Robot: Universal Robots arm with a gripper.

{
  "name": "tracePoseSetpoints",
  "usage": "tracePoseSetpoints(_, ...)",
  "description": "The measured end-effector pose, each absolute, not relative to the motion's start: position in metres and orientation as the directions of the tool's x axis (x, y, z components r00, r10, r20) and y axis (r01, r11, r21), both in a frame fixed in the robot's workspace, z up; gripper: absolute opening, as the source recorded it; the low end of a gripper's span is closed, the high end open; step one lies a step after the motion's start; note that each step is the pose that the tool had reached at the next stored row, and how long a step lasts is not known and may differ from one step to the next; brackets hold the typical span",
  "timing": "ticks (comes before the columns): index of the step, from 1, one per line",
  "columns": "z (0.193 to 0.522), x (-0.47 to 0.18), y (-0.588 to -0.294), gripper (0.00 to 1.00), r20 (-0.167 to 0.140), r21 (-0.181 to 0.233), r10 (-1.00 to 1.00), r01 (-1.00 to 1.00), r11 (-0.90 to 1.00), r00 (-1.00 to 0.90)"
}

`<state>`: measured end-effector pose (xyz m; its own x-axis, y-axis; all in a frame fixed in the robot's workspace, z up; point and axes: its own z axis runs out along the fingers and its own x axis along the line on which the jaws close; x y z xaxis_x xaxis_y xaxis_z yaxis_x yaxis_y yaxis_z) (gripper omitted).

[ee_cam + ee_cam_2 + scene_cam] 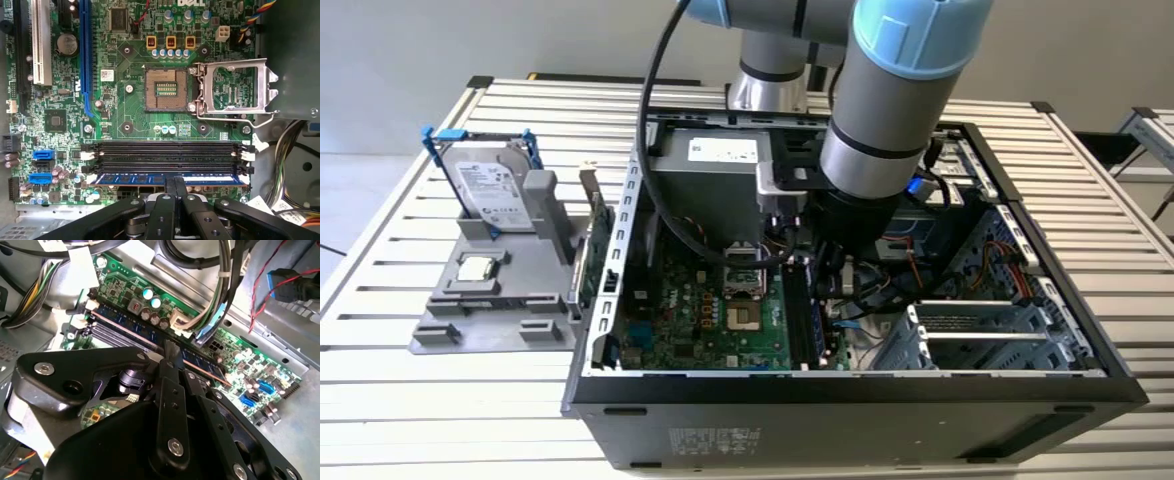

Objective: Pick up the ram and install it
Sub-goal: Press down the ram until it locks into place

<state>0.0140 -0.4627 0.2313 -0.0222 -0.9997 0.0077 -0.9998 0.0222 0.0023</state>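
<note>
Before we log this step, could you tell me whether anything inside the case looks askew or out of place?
Nothing stands out. The ram lies level along its slot, with the pincer closed on its middle. The CPU socket is bare with its retention frame swung open, which looks deliberate.

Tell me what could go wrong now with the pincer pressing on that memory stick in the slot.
1. In the first wrist view the pincer bears on the middle of the ram; if an end is not seated, pushing could flex the board.
2. The white latches at the slot ends may not have closed, leaving the stick loose.
3. The cable bundle hangs close beside the pincer in the second wrist view and might snag.
</note>
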Motion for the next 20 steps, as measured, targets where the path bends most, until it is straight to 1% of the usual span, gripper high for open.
tracePoseSetpoints(20,0.244,0.014,-0.463,0.00,0.008,0.003,-1.000,-1.000,0.022,-0.022)
